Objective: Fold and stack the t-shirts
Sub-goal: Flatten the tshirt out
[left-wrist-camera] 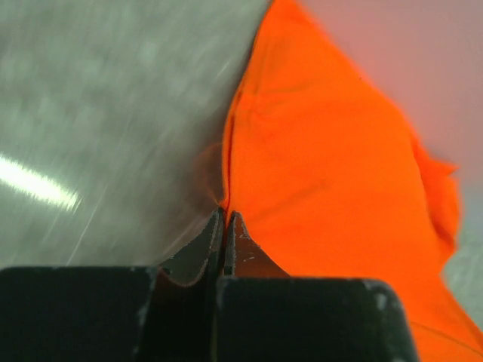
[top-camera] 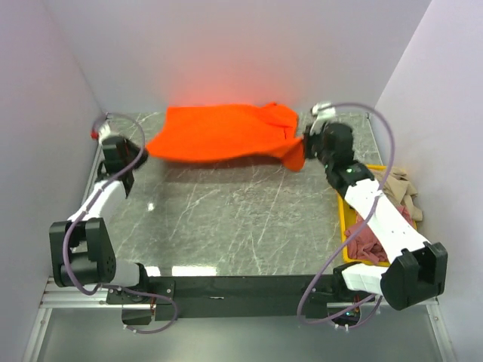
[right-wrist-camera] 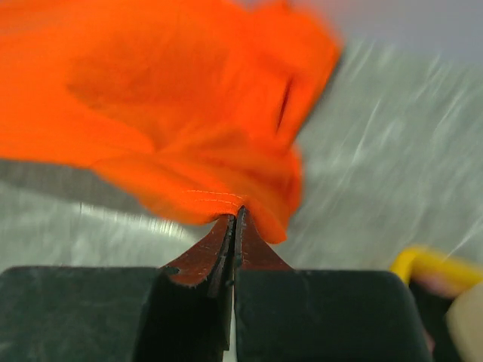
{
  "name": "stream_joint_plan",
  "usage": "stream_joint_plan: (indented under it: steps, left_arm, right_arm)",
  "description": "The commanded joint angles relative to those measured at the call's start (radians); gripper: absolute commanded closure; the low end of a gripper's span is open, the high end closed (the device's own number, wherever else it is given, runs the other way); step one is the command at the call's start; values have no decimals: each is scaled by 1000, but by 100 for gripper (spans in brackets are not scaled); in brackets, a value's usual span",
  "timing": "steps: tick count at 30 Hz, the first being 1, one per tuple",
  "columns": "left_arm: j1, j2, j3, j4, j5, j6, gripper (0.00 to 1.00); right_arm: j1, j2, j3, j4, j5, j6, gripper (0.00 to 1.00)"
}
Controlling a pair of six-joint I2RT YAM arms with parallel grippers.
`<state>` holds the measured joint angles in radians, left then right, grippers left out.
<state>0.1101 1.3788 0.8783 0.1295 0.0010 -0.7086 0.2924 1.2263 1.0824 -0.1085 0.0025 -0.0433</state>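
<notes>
I am holding the bright orange-red cloth t-shirt (top-camera: 226,132) stretched above the far side of the grey marbled surface (top-camera: 226,226), left jaws and right jaws each clamped on an edge. To lay it flat, I am aiming to lower both ends evenly, keeping it taut.

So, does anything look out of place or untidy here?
Slightly: the beige shirt seems to spill over the yellow bin on its right side. The orange shirt is only held up, stretched between the left claw and right claw; no damage shows.
</notes>
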Motion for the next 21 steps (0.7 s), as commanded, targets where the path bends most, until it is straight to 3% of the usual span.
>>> stream_joint_plan:
  steps: [1,9,14,21]
  left_arm:
    - [7,-70,-106,81,-15,-65,100]
    - [3,-171,-238,-86,-113,-146,99]
    - [2,-247,-282,-188,-157,-196,99]
    - [0,-342,-312,-427,-245,-290,99]
  right_arm:
    - [27,-71,-71,-29,-39,138,100]
    - [191,-100,-170,-267,53,339,100]
    - [202,-125,-154,-413,118,399,100]
    - [251,-194,-188,-575,1,448,100]
